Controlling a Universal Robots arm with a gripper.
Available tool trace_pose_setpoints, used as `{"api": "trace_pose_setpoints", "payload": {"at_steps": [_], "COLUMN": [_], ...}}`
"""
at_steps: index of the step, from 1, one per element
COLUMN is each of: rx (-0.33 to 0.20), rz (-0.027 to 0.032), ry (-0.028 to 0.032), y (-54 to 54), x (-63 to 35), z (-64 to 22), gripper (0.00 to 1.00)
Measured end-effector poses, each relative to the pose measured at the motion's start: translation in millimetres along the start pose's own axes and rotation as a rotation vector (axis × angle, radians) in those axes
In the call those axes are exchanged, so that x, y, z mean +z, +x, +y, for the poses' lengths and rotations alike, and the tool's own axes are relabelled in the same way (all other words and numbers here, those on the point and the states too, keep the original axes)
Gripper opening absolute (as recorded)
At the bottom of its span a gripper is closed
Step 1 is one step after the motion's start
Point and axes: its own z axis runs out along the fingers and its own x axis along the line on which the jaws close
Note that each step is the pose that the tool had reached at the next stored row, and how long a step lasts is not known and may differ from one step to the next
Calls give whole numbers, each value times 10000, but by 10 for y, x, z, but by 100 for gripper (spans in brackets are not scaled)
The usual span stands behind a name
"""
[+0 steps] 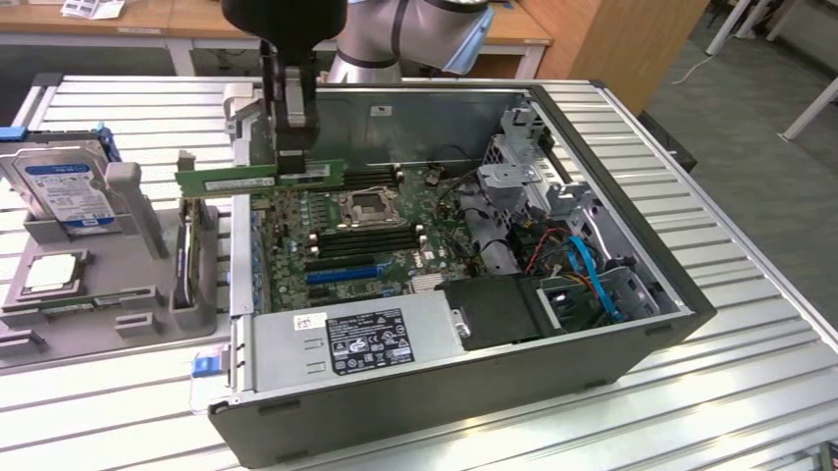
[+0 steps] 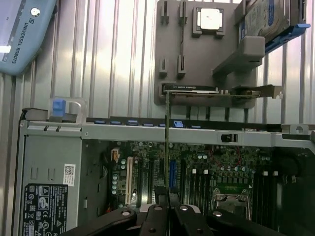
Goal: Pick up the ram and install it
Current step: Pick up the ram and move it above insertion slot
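Ribbed metal bench (image 1: pixel 747 383) carries an open case (image 1: pixel 433 407) and a grey tray (image 1: pixel 39 345); wooden desks (image 1: pixel 196 20) and grey floor (image 1: pixel 747 118) lie behind; the end effector (image 1: pixel 290 157) is clamped on the ram (image 1: pixel 255 179), held aloft on edge above the case's wall at the exterior view's left; its long axis is level, running across that view.

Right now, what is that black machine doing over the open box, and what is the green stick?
That is a robot arm. Its end effector, the pinching part, is shut on the ram, a thin green memory stick, over an open computer. One picture comes from a camera off the arm; the other from one on its wrist. On the metal table, at the exterior view's left, a grey tray carries a hard drive and a square silver chip.
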Motion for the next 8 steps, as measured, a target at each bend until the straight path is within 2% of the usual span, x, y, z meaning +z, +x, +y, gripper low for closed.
{"api": "trace_pose_setpoints", "payload": {"at_steps": [8], "rx": [1], "rz": [0], "ry": [1], "y": [3], "x": [-6], "z": [-148], "gripper": [11]}}
